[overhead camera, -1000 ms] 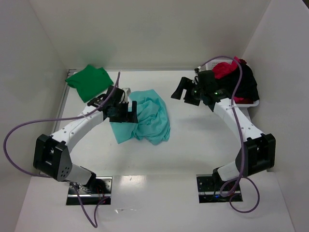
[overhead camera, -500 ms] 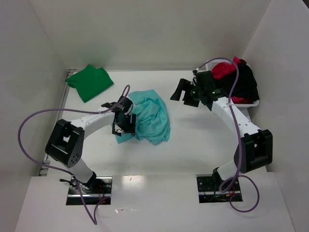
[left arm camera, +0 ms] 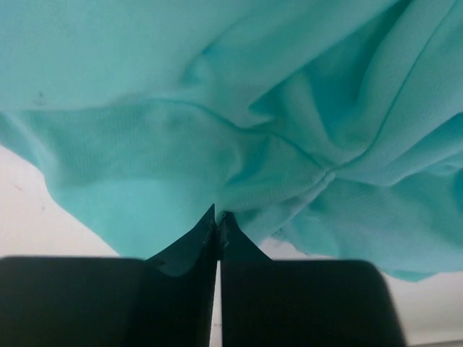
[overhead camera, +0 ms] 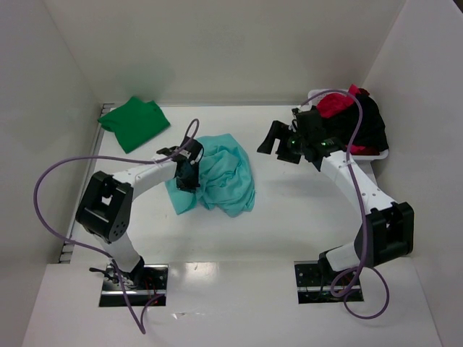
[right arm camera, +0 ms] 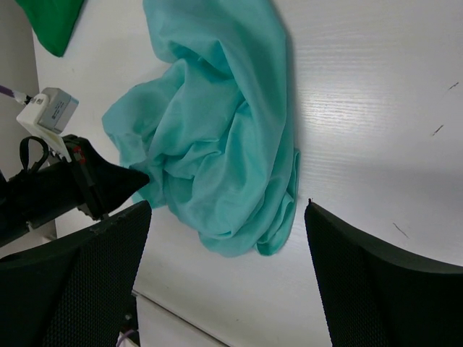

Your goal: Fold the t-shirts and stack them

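left hand (overhead camera: 187, 173): fingers (left arm camera: 195, 249) closed to a hairline slit, the tips pinching a fold at the left edge of the teal t-shirt (overhead camera: 228, 177). the teal t-shirt lies crumpled in a loose, unfolded heap on the tabletop (overhead camera: 304, 210), a little left of centre. right hand (overhead camera: 278, 141): jaws spread wide with nothing between them, held above bare tabletop to the right of the teal heap and apart from it. dark green t-shirt (overhead camera: 134, 123): lying flat at the far left corner, well apart from the teal one. red t-shirt (overhead camera: 334, 105) and black t-shirt (overhead camera: 369, 126): bunched together at the far right corner, red uppermost, just behind the right arm.
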You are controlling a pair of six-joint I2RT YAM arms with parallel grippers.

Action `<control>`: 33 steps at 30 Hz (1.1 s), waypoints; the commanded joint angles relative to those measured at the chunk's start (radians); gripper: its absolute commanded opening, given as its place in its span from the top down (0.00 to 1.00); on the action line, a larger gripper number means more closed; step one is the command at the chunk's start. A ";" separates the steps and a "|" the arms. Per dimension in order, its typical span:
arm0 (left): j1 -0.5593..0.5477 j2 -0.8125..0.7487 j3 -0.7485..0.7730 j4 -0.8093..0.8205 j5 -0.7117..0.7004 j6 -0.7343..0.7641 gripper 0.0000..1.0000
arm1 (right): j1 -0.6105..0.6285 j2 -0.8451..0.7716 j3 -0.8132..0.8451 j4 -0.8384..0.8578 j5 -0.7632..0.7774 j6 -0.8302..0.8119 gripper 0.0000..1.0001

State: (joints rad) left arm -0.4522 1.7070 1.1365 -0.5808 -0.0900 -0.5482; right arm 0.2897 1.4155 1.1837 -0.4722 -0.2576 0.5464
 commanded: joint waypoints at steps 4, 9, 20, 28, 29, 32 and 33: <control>0.067 -0.030 0.163 0.002 -0.080 0.069 1.00 | -0.001 -0.036 0.015 0.024 0.009 0.006 0.08; 0.146 -0.128 0.454 -0.075 -0.165 0.198 1.00 | -0.001 -0.023 0.082 0.034 -0.047 -0.025 0.08; 0.164 -0.135 0.944 -0.151 -0.146 0.310 1.00 | 0.221 0.050 0.204 0.055 -0.011 -0.109 0.04; 0.164 -0.099 1.071 -0.169 -0.096 0.310 1.00 | 0.381 0.115 0.293 0.134 0.051 -0.071 0.00; 0.164 -0.097 1.080 -0.169 -0.085 0.310 1.00 | 0.394 0.130 0.297 0.146 0.056 -0.065 0.00; 0.164 -0.080 1.153 -0.179 -0.090 0.310 1.00 | 0.419 0.174 0.362 0.173 0.070 -0.054 0.00; 0.164 -0.079 1.168 -0.188 -0.099 0.300 1.00 | 0.419 0.192 0.378 0.174 0.070 -0.053 0.00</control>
State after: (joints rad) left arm -0.2878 1.6373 2.2000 -0.7791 -0.1955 -0.2600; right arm 0.6923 1.5627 1.4482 -0.3922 -0.2218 0.4820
